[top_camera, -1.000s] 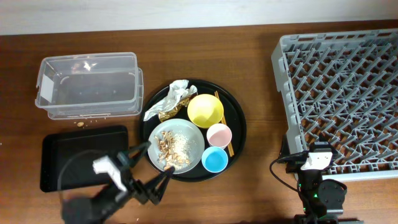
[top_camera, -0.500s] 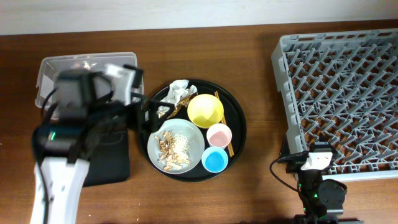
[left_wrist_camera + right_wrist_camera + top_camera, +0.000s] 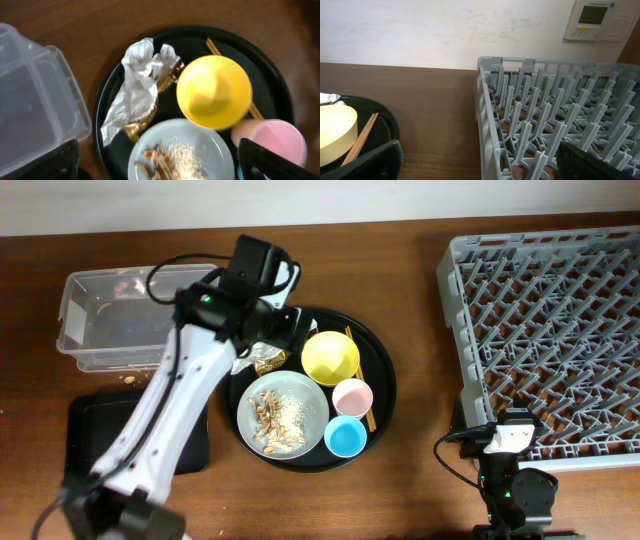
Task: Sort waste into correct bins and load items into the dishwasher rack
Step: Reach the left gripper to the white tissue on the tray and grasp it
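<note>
My left gripper (image 3: 160, 162) is open and hovers over the round tray's upper left (image 3: 268, 330), above the crumpled white-and-silver wrapper (image 3: 135, 85), which my arm partly hides from overhead (image 3: 262, 360). The grey plate (image 3: 318, 412) carries tan scraps (image 3: 268, 418) (image 3: 160, 157). Beside it are the yellow bowl (image 3: 330, 357) (image 3: 214, 91), pink cup (image 3: 352, 396) (image 3: 277, 142) and blue cup (image 3: 345, 436). The clear tub (image 3: 120, 320) and flat black tray (image 3: 95, 435) are at the left. My right gripper (image 3: 480, 165) is open and empty beside the grey rack (image 3: 550, 310) (image 3: 545, 100).
All the dishes sit on a big round black tray (image 3: 385, 380). Wooden chopsticks (image 3: 350, 335) (image 3: 215, 47) lie under the bowl and cups. A few crumbs lie on the wood by the tub. A cable loops out in the air from the right arm's wrist.
My left arm has swung up from the table's front left, past the tub, to above the wrapper on the round tray. The right arm has not moved.
</note>
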